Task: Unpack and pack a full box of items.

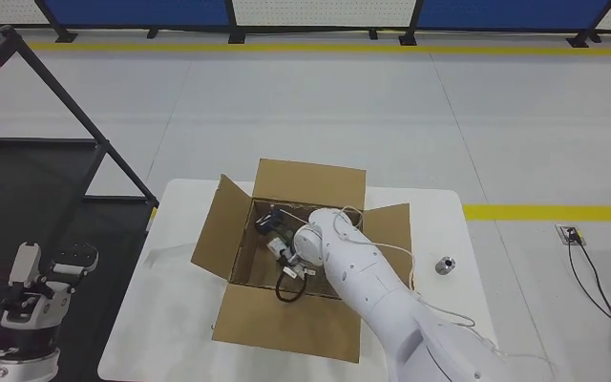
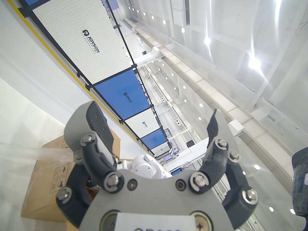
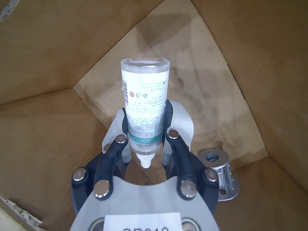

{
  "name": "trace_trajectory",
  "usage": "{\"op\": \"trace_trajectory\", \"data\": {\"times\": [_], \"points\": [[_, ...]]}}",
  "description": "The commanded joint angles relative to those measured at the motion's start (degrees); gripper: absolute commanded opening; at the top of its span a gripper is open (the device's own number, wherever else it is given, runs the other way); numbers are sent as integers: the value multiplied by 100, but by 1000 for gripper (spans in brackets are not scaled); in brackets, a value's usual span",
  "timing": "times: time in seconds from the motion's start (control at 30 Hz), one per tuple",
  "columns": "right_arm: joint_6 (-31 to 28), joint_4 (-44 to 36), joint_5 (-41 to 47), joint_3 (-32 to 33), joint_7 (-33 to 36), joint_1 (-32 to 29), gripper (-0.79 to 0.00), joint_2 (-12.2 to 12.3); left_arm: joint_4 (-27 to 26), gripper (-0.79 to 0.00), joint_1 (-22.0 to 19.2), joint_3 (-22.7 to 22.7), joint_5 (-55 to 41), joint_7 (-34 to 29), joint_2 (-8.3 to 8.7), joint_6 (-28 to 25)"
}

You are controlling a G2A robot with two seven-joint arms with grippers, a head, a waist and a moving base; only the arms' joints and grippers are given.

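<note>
An open cardboard box (image 1: 286, 329) stands in the middle of the white table (image 1: 181, 286). My right arm goes down into it. Inside, my right gripper (image 3: 145, 115) is shut on a clear bottle (image 3: 144, 90) with a white label and nozzle, held above the box floor (image 3: 192, 78). From above, the bottle (image 1: 279, 248) sits near the middle of the box. My left gripper (image 2: 154, 121) is open with nothing in it, pointing up toward the ceiling, off the table's left side (image 1: 52, 260).
A silver metal pulley (image 3: 216, 171) lies in a corner of the box floor. A black cable loop (image 1: 286, 286) and a dark item (image 1: 267, 222) over the box belong to my right arm. Another metal pulley (image 1: 445, 265) stands on the table right of the box.
</note>
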Motion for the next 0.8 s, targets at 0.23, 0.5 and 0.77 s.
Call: {"op": "trace_trajectory", "data": {"times": [0.23, 0.5, 0.77], "points": [[118, -564, -142, 97, 20, -127, -785, 191, 15, 0, -56, 32, 17, -25, 12, 18], [665, -1385, -405, 229, 150, -340, -785, 410, 33, 0, -57, 36, 15, -17, 18, 10], [1222, -2698, -824, 588, 333, -816, -785, 812, 43, 0, -43, 29, 3, -19, 23, 7]]}}
